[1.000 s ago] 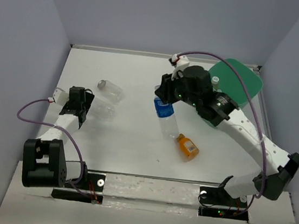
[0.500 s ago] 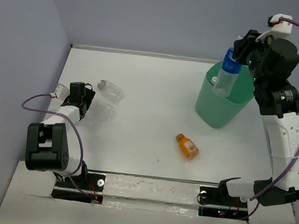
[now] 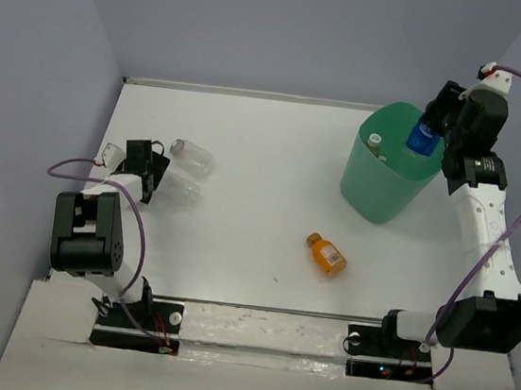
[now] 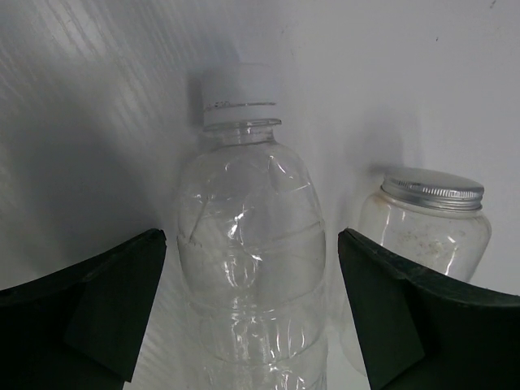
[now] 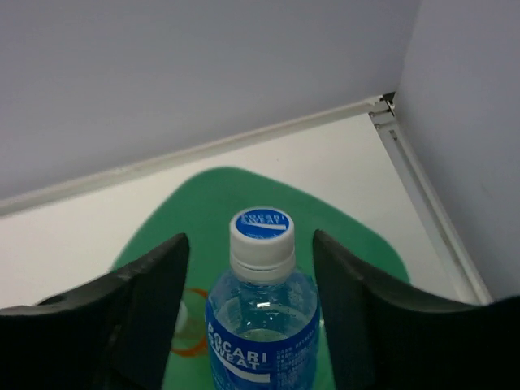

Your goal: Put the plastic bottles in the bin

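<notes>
The mint-green bin [image 3: 375, 195] stands at the back right. My right gripper [image 3: 438, 122] hangs over its far right rim, opening to release the blue-labelled bottle [image 3: 423, 137]. In the right wrist view the bottle [image 5: 262, 325] sits between the fingers of the right gripper [image 5: 250, 240], cap outward, above the bin's inside [image 5: 349, 236]. A white-capped bottle [image 3: 375, 141] lies in the bin. My left gripper [image 3: 150, 167] is open at the left. Its fingers straddle a clear white-capped bottle [image 4: 248, 260] without touching it. A stubby orange bottle [image 3: 326, 255] lies mid-table.
A clear silver-lidded jar [image 3: 192, 155] lies just behind the clear bottle [image 3: 180, 191]; it also shows in the left wrist view [image 4: 426, 223]. Grey walls close in the table on the left, back and right, and the bin stands close to the right wall.
My right arm lifted the blue-labelled bottle from mid-table, carried it over the bin, then moved it right and lower. My left gripper edged toward the clear bottles.
</notes>
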Available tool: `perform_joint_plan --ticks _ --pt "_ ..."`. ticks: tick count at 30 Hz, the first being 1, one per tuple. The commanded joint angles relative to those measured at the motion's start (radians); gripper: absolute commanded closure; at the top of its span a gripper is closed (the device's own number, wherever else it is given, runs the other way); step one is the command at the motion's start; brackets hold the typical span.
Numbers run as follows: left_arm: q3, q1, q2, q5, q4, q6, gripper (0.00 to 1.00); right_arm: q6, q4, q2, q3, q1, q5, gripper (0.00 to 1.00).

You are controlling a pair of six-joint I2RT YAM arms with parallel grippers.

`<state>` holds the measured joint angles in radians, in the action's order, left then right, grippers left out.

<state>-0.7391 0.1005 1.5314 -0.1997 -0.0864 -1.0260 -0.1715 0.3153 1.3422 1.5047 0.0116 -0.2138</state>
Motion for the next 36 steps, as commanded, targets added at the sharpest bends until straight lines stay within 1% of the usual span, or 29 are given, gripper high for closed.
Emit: perform_joint_plan --ticks 1,2,3,5,6,7,10,11,12,14,15,16,17,18,19,20,21,22,23,24,26,28,29,31,35,36 --pt "-0.043 0.007 0.035 0.017 -0.021 0.01 0.01 -0.029 -0.116 -0.049 -0.017 -0.004 0.089 0.23" --pt "-0.046 0.008 0.048 0.022 -0.024 0.01 0.01 -0.029 -0.087 -0.058 -0.012 -0.004 0.1 0.19" --pt "-0.048 0.008 0.056 0.022 -0.027 0.009 0.01 -0.034 -0.076 -0.067 -0.017 -0.004 0.144 0.17" --pt "-0.046 0.007 0.062 0.019 -0.036 0.009 0.01 -0.042 -0.064 -0.104 -0.026 -0.004 0.204 0.16" --pt "-0.046 0.008 0.067 0.017 -0.045 0.01 0.01 -0.057 -0.059 -0.121 -0.031 -0.004 0.296 0.15" --pt "-0.045 0.007 0.07 0.017 -0.046 0.009 0.01 -0.057 -0.059 -0.121 -0.031 -0.027 0.341 0.15" --pt "-0.029 0.007 0.069 0.003 -0.052 0.0 0.05 -0.039 -0.053 -0.112 -0.024 -0.158 0.456 0.15" --pt "-0.023 0.007 0.067 -0.001 -0.059 -0.002 0.07 -0.025 -0.048 -0.079 -0.014 -0.2 0.479 0.15" --pt "-0.011 0.007 0.065 -0.006 -0.064 -0.003 0.09 -0.008 -0.047 -0.054 -0.006 -0.279 0.496 0.15" --pt "0.0 0.007 0.065 -0.007 -0.075 -0.006 0.14 0.006 -0.029 0.006 0.037 -0.346 0.553 0.15" --pt "0.01 0.007 0.065 -0.006 -0.075 -0.009 0.16 0.023 -0.019 0.071 0.054 -0.413 0.568 0.15" --pt "0.017 0.007 0.064 -0.01 -0.076 -0.011 0.19 0.032 -0.013 0.106 0.072 -0.444 0.579 0.15" --pt "0.033 0.007 0.055 -0.017 -0.081 -0.013 0.25 0.055 -0.006 0.174 0.112 -0.506 0.574 0.14" --pt "0.033 0.007 0.055 -0.021 -0.081 -0.013 0.28 0.055 0.004 0.175 0.112 -0.507 0.574 0.14" --pt "0.05 0.007 0.041 -0.027 -0.085 -0.009 0.32 0.088 0.024 0.248 0.162 -0.557 0.576 0.14" --pt "0.062 0.007 0.032 -0.039 -0.087 -0.003 0.43 0.117 0.036 0.285 0.219 -0.579 0.574 0.14" --pt "0.067 0.008 0.024 -0.046 -0.084 0.0 0.48 0.125 0.048 0.322 0.219 -0.597 0.568 0.14" --pt "0.073 0.008 0.001 -0.053 -0.081 0.003 0.51 0.128 0.056 0.392 0.274 -0.611 0.553 0.14" --pt "0.076 0.008 -0.013 -0.066 -0.07 0.007 0.56 0.127 0.071 0.423 0.297 -0.624 0.551 0.14" --pt "0.092 0.007 -0.04 -0.069 -0.064 0.006 0.58 0.113 0.073 0.47 0.33 -0.639 0.559 0.14" --pt "0.106 0.007 -0.072 -0.076 -0.056 0.007 0.61 0.099 0.065 0.511 0.356 -0.66 0.571 0.14" --pt "0.135 0.007 -0.128 -0.073 -0.053 0.007 0.62 0.095 0.068 0.558 0.396 -0.676 0.582 0.14" --pt "0.156 0.008 -0.151 -0.072 -0.046 0.015 0.62 0.098 0.096 0.604 0.449 -0.694 0.577 0.14" --pt "0.178 0.008 -0.226 -0.067 -0.039 0.026 0.62 0.104 0.122 0.632 0.48 -0.703 0.56 0.14" --pt "0.201 0.004 -0.401 -0.053 -0.001 0.079 0.65 0.076 0.099 0.56 0.396 -0.713 0.489 0.15" --pt "0.192 0.002 -0.437 -0.034 0.005 0.089 0.66 0.073 0.081 0.496 0.335 -0.713 0.47 0.16"
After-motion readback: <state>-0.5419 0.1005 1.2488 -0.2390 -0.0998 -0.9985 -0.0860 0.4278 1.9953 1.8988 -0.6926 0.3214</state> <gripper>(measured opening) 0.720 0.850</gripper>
